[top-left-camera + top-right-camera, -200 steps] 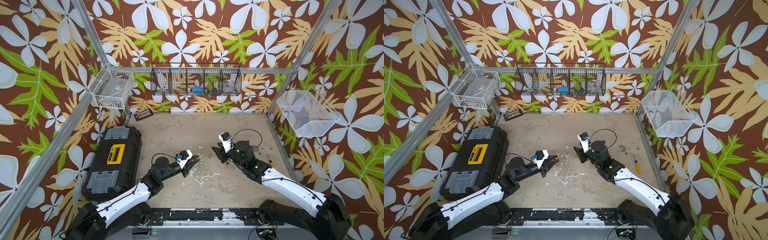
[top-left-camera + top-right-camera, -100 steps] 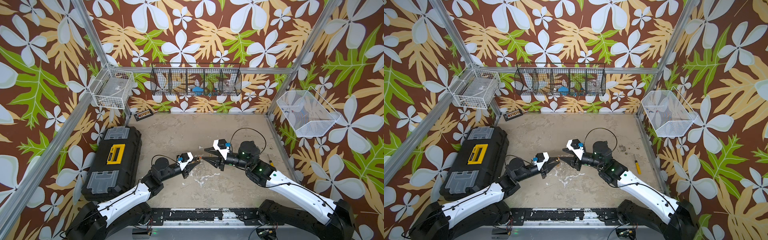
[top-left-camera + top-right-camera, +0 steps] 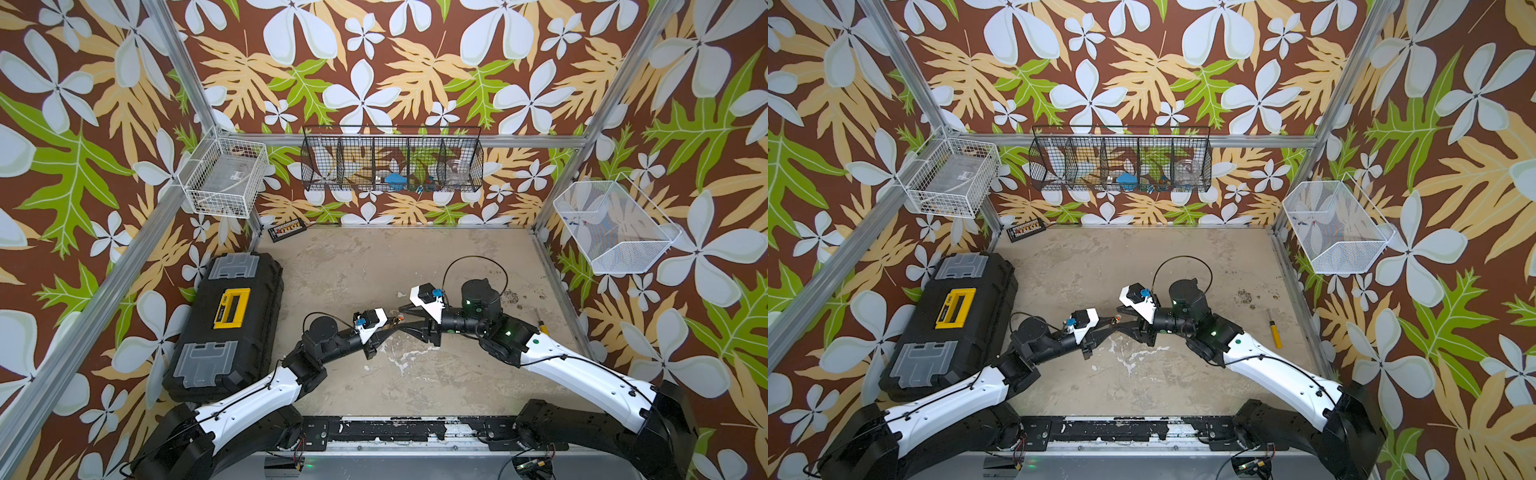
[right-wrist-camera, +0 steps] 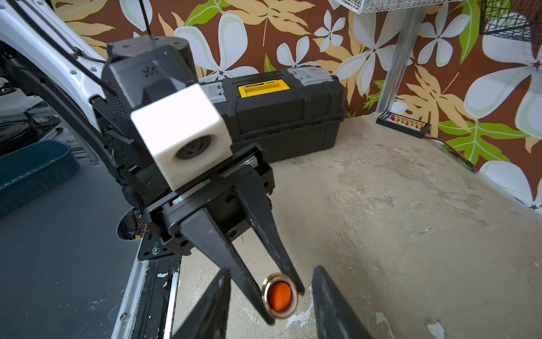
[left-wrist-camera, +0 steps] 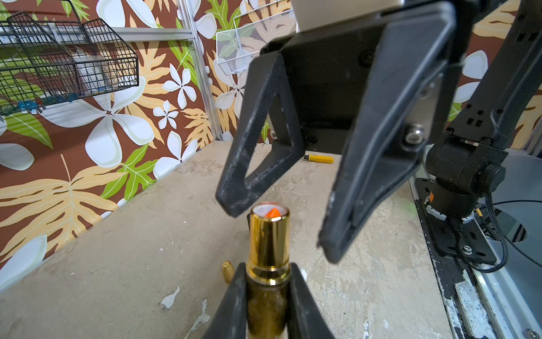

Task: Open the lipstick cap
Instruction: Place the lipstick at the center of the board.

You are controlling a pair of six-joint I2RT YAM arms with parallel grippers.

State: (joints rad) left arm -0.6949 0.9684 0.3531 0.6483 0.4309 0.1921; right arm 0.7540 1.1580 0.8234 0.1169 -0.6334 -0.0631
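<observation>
Apparently done: your left tool (image 5: 267,273) clamps lipstick (image 5: 268,240), stick bared; right tool (image 4: 269,273) half-open, empty; cap (image 5: 228,272) on desk (image 5: 146,234) beside left tool.

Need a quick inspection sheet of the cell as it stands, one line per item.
Surface: tabletop stained, paint chipped.
Job's things: lipstick tube uncapped, orange tip showing; gold cap, apparently, lying on tabletop.
Clutter: black toolbox, yellow screwdriver, connector board.
Pincers: left pincer shut on lipstick tube; right pincer open, empty, close to the tube's tip.
Cables: cable loop above right wrist, clear of pincers.
Surroundings: black wire basket, white wire basket, white mesh basket, floral walls.
</observation>
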